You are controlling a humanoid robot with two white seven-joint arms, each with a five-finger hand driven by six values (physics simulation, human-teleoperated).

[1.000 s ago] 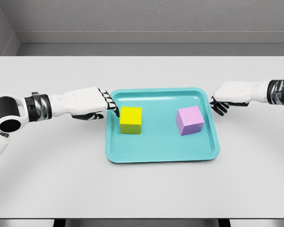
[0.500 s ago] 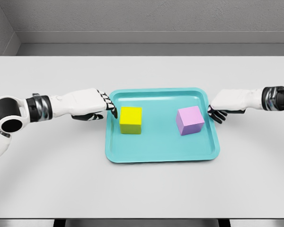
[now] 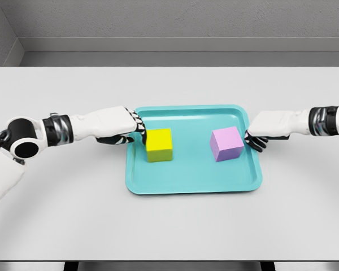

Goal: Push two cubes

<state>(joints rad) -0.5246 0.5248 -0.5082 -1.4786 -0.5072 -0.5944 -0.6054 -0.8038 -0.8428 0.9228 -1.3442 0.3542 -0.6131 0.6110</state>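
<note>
A light grey bench (image 3: pixel 169 226) filled most of the head view, its near edge visible just above the bottom of the frame and a grey wall rising behind it. At its centre lay a shallow teal tray (image 3: pixel 192 179) with rounded corners and a raised rim. Two white arms reached in from opposite sides, each cut off by the frame edge, the left shoulder only partly visible at the lower left. The left hand (image 3: pixel 121 127) lay across the tray's left rim with its fingers extended and held together, not gripping anything; the dark-jointed fingertips (image 3: pixel 140 131) met the left face of the yellow cube, though the contact itself was hard to make out. The right hand (image 3: pixel 265 129) sat at the tray's right rim, its dark fingers curled downward and partly hidden beneath the palm; whether they touched the purple cube could not be told. The yellow cube (image 3: pixel 159 144) stood in the tray's left half, turned slightly. The purple cube (image 3: pixel 226 143) stood in the right half, near the right rim, well apart from the yellow one.
</note>
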